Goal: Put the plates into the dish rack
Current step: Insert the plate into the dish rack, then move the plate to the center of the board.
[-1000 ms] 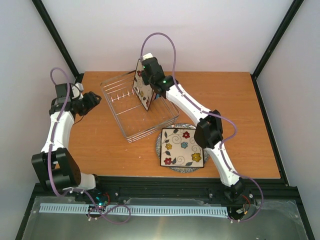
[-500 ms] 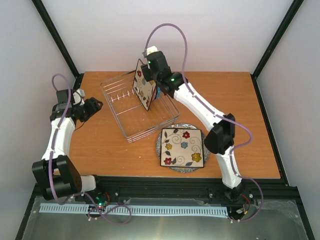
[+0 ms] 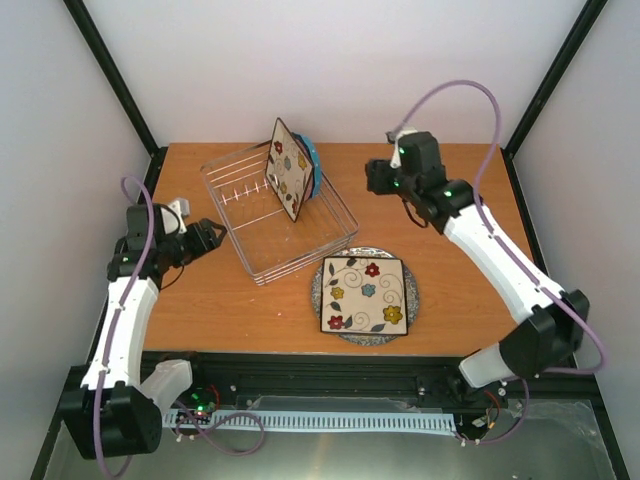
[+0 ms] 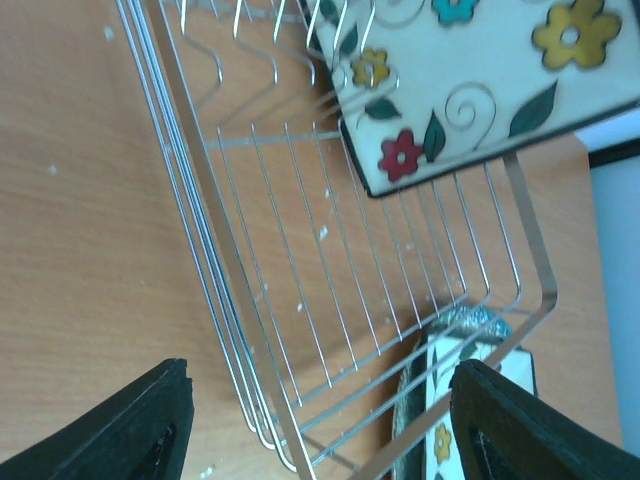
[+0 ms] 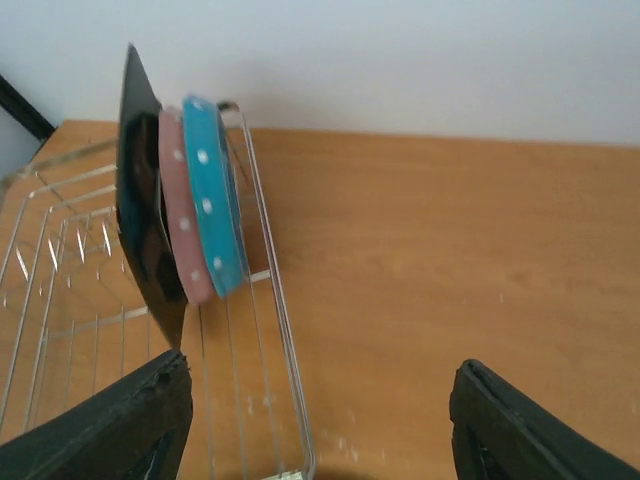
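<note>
The desk [image 3: 470,200] is a plain orange-brown wood top with a few pale specks on it. Sitting straight on it: the wire dish rack [image 3: 250,232], turned at an angle toward the back left, and a round grey speckled plate [image 3: 316,291] just beside the rack's near corner, close to the front edge.

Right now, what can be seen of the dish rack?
The dish rack is a shallow rectangular basket of thin silver wire with upright tines, sitting askew on the wooden table. A square flowered plate, a pink dotted plate and a blue dotted plate stand on edge at its far end; its other slots are empty.
</note>
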`<state>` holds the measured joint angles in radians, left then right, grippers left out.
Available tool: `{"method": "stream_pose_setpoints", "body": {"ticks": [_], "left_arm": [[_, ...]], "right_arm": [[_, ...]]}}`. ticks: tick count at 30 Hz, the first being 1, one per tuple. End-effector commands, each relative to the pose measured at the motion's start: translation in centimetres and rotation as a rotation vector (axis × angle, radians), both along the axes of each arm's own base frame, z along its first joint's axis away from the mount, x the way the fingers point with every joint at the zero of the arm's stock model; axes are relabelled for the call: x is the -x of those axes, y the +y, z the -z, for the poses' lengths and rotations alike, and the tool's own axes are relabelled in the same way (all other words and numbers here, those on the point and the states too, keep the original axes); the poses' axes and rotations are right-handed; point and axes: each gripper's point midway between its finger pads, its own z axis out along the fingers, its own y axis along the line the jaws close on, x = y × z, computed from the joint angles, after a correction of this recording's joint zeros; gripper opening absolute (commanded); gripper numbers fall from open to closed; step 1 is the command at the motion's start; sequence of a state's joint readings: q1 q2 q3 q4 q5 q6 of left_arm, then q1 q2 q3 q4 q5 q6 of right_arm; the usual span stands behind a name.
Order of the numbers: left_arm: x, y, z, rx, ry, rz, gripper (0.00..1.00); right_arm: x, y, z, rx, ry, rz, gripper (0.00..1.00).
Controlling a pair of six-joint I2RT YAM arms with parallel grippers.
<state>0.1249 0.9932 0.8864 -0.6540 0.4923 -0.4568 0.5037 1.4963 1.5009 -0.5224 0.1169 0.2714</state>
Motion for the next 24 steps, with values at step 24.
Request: {"method": "stream_pose_setpoints", "body": {"ticks": [24], "left_arm": [[8.2,-9.5,2.5,0.155,0.035,0.35,0.73]], "right_arm": [[14.8,-0.2,14.5,-0.427,0.558,-0.195,0.77]]}}
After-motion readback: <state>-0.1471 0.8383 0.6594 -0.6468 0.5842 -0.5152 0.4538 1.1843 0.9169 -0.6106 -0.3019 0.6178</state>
